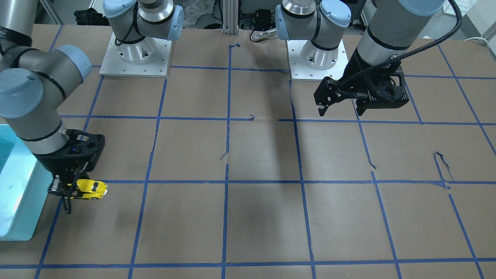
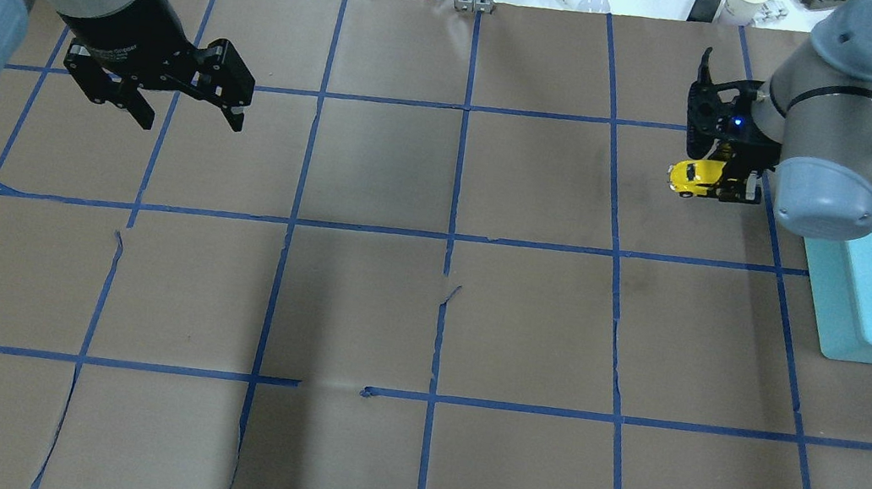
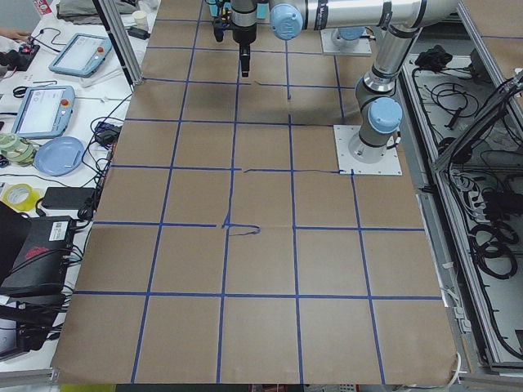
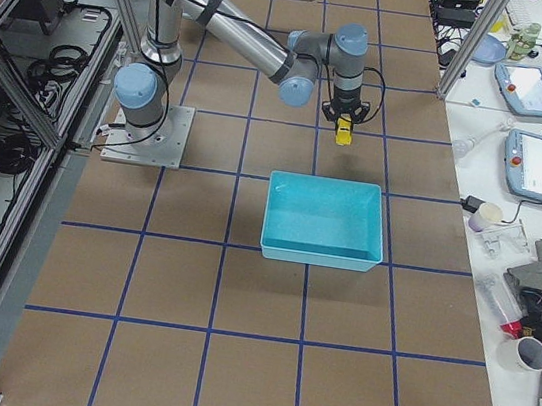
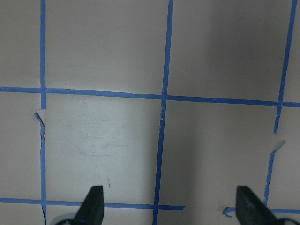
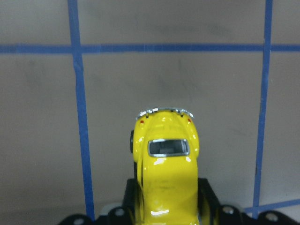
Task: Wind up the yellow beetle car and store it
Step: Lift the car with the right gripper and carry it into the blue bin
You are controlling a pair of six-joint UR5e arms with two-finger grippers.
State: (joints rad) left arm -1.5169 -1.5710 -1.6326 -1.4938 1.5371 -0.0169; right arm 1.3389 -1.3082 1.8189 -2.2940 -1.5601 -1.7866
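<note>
The right end effector (image 2: 730, 188) is clenched on the yellow beetle car (image 6: 166, 159), which sits near the teal bin (image 4: 320, 259), on the bin's side away from the table's (image 2: 527, 325) right edge. The left end effector (image 2: 192, 123) hangs spread and holds nothing over the table's left half. This looks like the storing step: the next move is to carry the car over the bin's rim and release it low. The bin shows nothing inside.

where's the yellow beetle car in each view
Exterior front-facing: yellow beetle car at lower left.
Overhead exterior: car at upper right.
Exterior left: cannot make it out.
Exterior right: car at top centre.
Left wrist: not in it.
Right wrist: car at bottom centre.
Landmark: the teal bin close by in three views.
</note>
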